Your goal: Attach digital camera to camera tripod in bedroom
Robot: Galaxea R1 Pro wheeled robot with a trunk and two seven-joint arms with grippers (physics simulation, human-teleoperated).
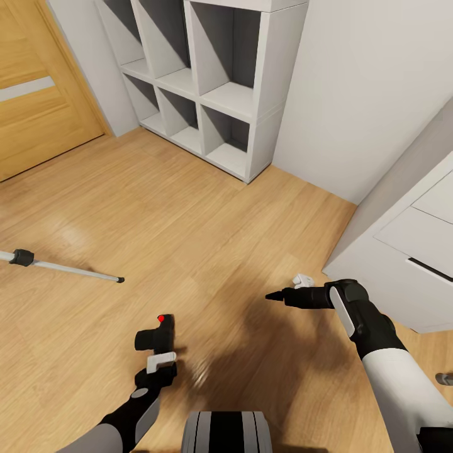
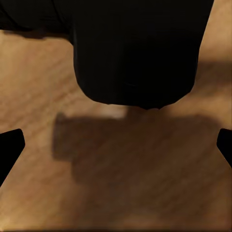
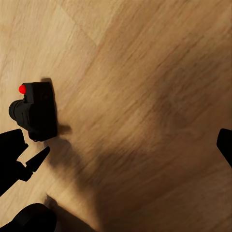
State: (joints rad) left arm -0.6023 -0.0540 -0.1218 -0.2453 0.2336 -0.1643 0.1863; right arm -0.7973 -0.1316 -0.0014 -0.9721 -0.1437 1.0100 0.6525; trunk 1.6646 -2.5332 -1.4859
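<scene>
One digital camera (image 1: 157, 335) apparently touching left gripper (image 1: 158, 360).

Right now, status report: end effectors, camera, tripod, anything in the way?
Left end effector at the camera, grip unclear. Right end effector open, empty. One tripod leg at left. Bare floor between.

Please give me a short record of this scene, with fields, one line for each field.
room: light wood floor, white cube shelves, oak door
digital camera: on the floor, just ahead of the left gripper
left gripper state: open, not gripping
right gripper: open, above the floor
camera tripod: one silver leg visible
</scene>
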